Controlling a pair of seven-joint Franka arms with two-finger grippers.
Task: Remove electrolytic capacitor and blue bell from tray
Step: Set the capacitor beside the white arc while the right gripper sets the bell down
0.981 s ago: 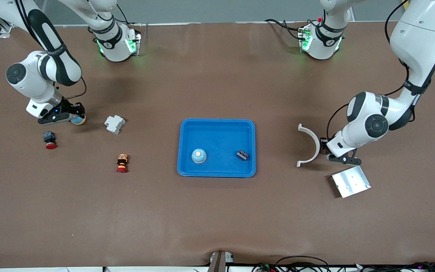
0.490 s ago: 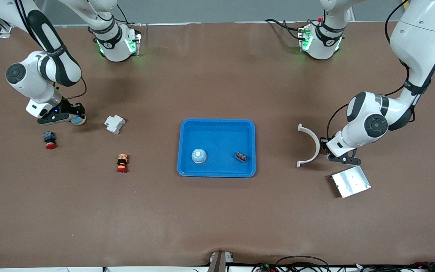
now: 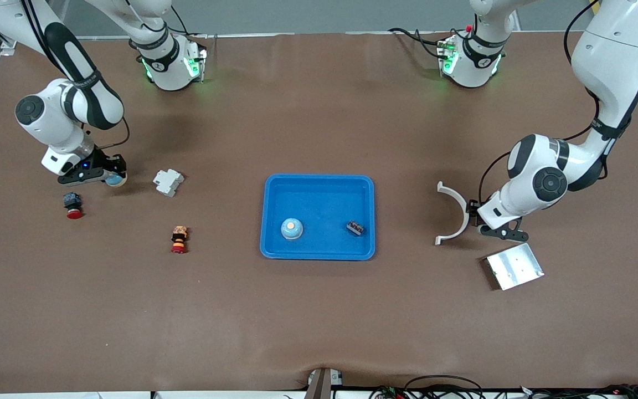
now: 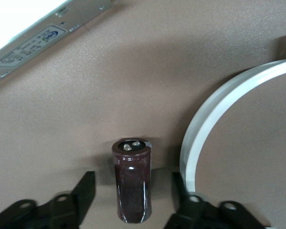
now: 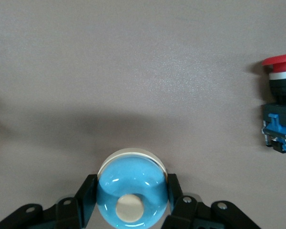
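Two arms work at opposite ends of a brown counter point(image 3: 319, 316). Left hand point(image 4: 133, 193): low over the counter at the left arm's end, between a white curved bracket point(image 3: 454, 213) and a metal plate point(image 3: 514, 266). Only the left wrist view shows the dark brown capacitor point(image 4: 132, 183) lying on its side between the parted fingers point(image 4: 83, 191), with a gap on each side, so the hand is open around it and grips nothing; the front view hides the capacitor under the wrist. Right hand point(image 5: 132, 200): at the right arm's end, closed on a blue bell point(image 5: 131, 193). The right wrist view shows both fingers pressed to the bell's dome and its pale button; in the front view only an edge of the bell point(image 3: 114, 178) shows beside the hand. Nearby lie a red push button point(image 3: 72, 205), a white terminal block point(image 3: 168, 182) and a second button point(image 3: 179, 239) with orange and red rings. At mid-counter a blue tray point(image 3: 319, 183) holds another blue bell point(image 3: 292, 228) and a small dark component point(image 3: 355, 227), well apart. Both arm bases point(image 3: 169, 64) show green lights along the counter's edge; cables trail at the edge nearest the front camera.
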